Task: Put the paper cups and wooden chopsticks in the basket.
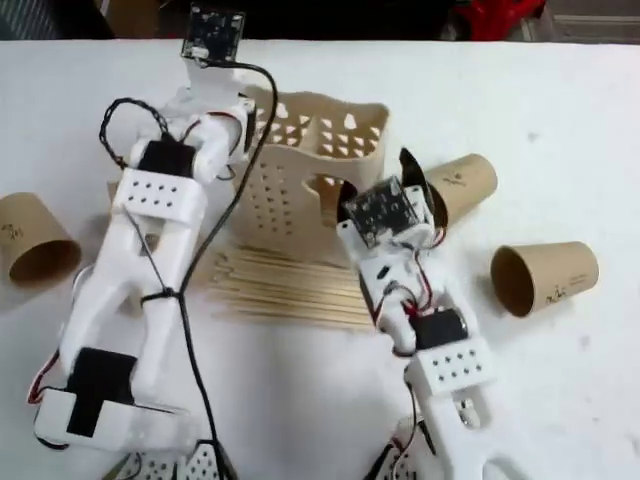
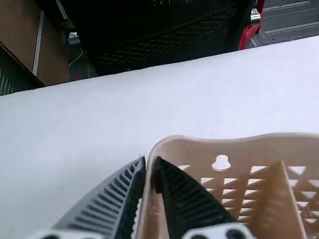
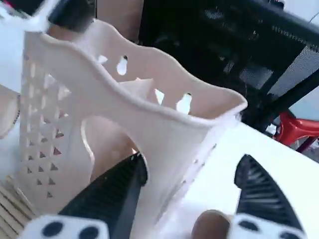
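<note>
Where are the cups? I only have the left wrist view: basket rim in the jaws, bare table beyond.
Observer: Three clearly seen in the high view, all on their sides on the table: the left cup far out to the left, the right cup out to the right, the middle cup right beside the basket.
Operator: Chopsticks?
Observer: The chopsticks lie in a loose pile on the table, close in front of the basket.
Operator: Right gripper?
Observer: The right gripper is open at the basket's right corner, with the middle cup at its jaws, not clamped.
</note>
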Tool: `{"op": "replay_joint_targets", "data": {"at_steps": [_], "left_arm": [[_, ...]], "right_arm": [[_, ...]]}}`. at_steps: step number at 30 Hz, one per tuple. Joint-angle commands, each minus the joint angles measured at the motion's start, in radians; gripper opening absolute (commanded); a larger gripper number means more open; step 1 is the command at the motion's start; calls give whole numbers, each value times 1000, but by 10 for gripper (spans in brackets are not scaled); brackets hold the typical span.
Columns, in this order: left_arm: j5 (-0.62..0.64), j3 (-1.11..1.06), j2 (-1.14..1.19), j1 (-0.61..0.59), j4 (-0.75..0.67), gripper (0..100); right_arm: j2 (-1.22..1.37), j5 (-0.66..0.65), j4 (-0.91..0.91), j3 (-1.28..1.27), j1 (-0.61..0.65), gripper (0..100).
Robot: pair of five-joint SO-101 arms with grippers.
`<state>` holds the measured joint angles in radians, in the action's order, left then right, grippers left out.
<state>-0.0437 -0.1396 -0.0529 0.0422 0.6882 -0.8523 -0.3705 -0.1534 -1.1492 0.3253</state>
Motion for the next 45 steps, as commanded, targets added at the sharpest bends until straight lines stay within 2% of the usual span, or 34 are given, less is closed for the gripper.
{"op": "replay_joint_targets", "data": {"at_steps": [1,3,7,16,22,26,30,32,37,42,45], "left_arm": [[32,55,12,-74,-63,23],[55,64,48,-90,-75,23],[66,61,125,-97,-120,23],[196,64,163,-107,-169,23],[222,66,163,-130,-196,23],[172,64,165,-114,-187,30],[63,54,165,-73,-178,107],[64,55,165,-71,-127,139],[63,112,147,-79,-71,144],[61,408,99,-120,216,148],[57,574,99,-124,411,186]], "right_arm": [[84,-8,-2,66,-18,268],[110,-6,-28,58,-19,265],[111,8,-216,60,-19,265],[-35,315,-377,58,-16,265],[-220,365,-486,46,-15,265],[-300,354,-417,-35,-8,249],[-311,218,-217,-147,-7,82],[-311,153,-128,-186,-7,12],[-311,109,-44,-226,-7,19],[-311,74,2,-224,-15,16],[-311,49,24,-224,-18,16]]}}
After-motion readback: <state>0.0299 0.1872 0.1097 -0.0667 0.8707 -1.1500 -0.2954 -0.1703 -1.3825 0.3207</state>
